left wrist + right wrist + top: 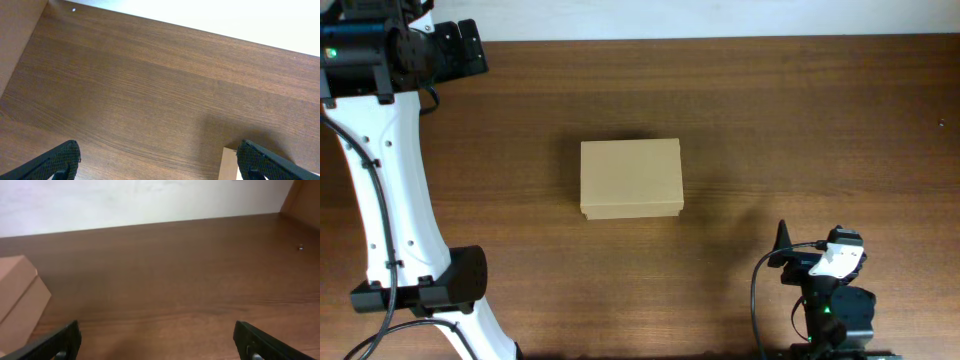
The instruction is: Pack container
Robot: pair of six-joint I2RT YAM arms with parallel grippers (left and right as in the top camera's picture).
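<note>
Plainly both sets of fingers stand wide apart and empty: left gripper (159, 165) at a back corner of the table (800, 120), right gripper (157, 345) near its front edge. Well apart from both, the container (630, 178) sits mid-table, lid down. A one-sided nudge at the flap would likely skid it rather than open it

Overhead view: even, fairly bright indoor light and sharp focus. The wooden table (800, 110) looks matte, and the cardboard box (630, 178) throws a faint, soft shadow to its left and back. Left wrist view: the white strip (225, 15) beyond the table edge is washed out, and a soft shadow darkens the wood by the box corner. Right wrist view: dimmer, hazy and reddish, with the box edge blurred.
</note>
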